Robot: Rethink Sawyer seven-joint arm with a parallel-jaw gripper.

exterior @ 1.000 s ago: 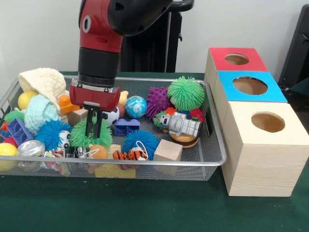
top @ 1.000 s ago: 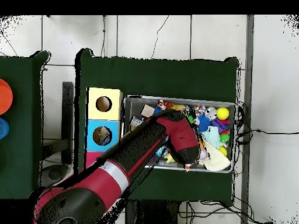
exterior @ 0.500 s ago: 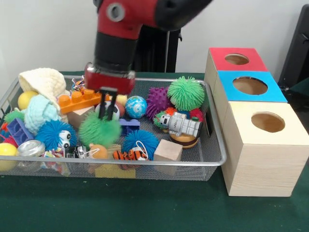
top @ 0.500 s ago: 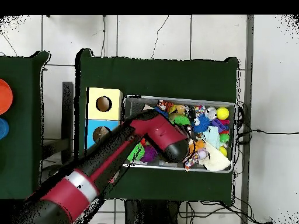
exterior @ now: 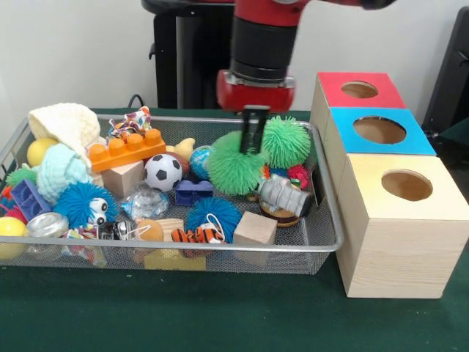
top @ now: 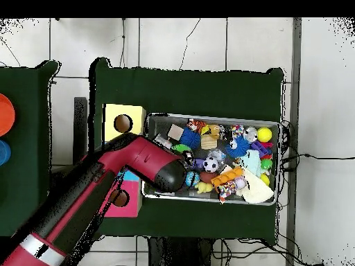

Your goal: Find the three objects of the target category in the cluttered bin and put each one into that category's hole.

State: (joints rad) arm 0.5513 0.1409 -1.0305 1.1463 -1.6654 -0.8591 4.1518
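Observation:
My gripper (exterior: 253,147) is shut on a green fuzzy ball (exterior: 233,174), which hangs above the right half of the wire bin (exterior: 322,192). A second green fuzzy ball (exterior: 284,141) rests in the bin's far right corner, right beside the held one. A blue fuzzy ball (exterior: 212,214) and another one (exterior: 77,203) lie near the bin's front. Right of the bin stand three boxes with round holes: red (exterior: 359,89), blue (exterior: 381,130) and pale wood (exterior: 407,185). In the overhead view the arm (top: 149,163) hides the gripper.
The bin holds an orange brick (exterior: 126,149), a soccer ball (exterior: 163,171), wooden cubes (exterior: 254,228), a toy robot (exterior: 282,196), a purple block (exterior: 192,192) and knitted pieces (exterior: 64,125). Green cloth covers the table (exterior: 220,308).
The gripper has lifted the green fuzzy ball out of the bin's left half and carried it right, toward the boxes. The orange brick and soccer ball it covered now show.

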